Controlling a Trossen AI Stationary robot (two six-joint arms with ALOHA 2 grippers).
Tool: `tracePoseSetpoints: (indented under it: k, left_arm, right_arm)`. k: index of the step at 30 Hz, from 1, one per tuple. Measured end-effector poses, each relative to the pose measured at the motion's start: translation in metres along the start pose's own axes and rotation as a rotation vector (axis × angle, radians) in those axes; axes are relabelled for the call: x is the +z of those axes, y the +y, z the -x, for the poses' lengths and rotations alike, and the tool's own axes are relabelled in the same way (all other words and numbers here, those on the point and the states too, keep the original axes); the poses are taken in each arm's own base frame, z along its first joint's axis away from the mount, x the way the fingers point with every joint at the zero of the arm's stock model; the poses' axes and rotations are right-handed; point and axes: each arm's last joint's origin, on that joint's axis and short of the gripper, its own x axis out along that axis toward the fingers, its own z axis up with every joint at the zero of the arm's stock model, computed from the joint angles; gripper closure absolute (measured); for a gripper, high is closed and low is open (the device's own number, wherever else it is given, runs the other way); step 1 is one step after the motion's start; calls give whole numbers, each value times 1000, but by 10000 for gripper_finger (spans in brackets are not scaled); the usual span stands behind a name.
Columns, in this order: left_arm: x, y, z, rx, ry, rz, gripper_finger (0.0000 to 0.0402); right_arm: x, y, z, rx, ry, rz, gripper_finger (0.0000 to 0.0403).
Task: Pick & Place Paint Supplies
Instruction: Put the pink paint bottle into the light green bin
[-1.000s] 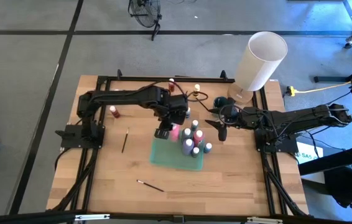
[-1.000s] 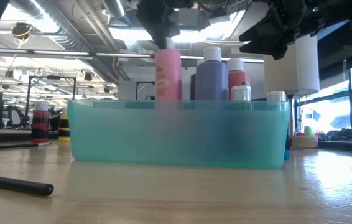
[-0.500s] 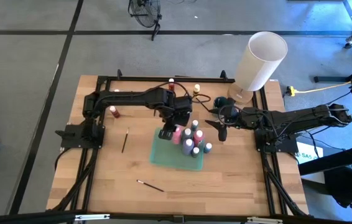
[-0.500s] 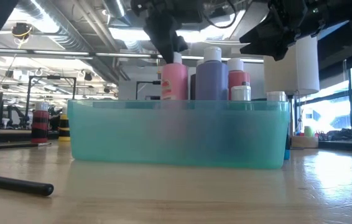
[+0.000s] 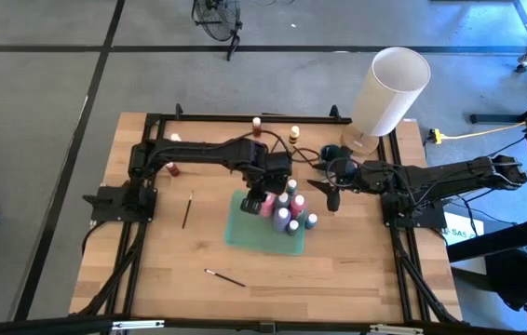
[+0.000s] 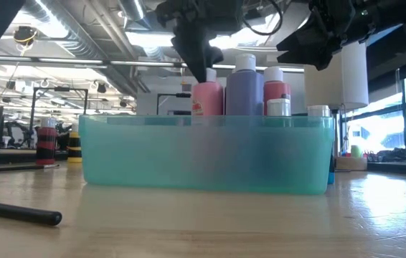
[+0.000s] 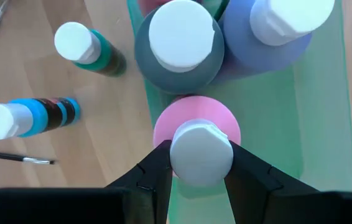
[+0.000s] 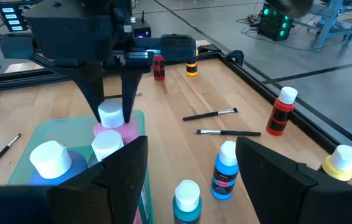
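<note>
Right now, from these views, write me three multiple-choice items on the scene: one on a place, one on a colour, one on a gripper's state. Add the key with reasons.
1. Where is the pink bottle?
A. Lying on the wood beside the brush
B. Inside the teal tray, next to the other bottles
C. Beside the large white cylinder

2. What colour is the cap on the pink bottle?
A. White
B. Black
C. Yellow

3. What is the left gripper doing?
A. Hanging open far from the tray
B. Holding a brush
C. Shut on the pink bottle's cap

Key:
1 B: the left wrist view shows the bottle over the tray floor, next to the purple bottle.
2 A: the cap between the fingers is white.
3 C: both dark fingers press the cap's sides. The right gripper waits open beside the tray.
</note>
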Motion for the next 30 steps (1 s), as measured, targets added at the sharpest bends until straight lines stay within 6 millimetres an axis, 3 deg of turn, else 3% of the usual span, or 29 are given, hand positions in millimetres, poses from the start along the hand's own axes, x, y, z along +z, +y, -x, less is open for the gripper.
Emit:
tracePoseSetpoints:
  k: [6, 15, 30]
  left_arm:
    - [-1, -2, 3, -3, 3, 0, 287]
    - [0, -8, 3, 7, 9, 4, 209]
    - [1, -9, 3, 4, 2, 102, 204]
  right_arm:
    - [0, 0, 0, 0, 0, 0, 155]
    - [0, 0, 0, 0, 3, 1, 155]
    - [-1, 0, 0, 17, 10, 3, 155]
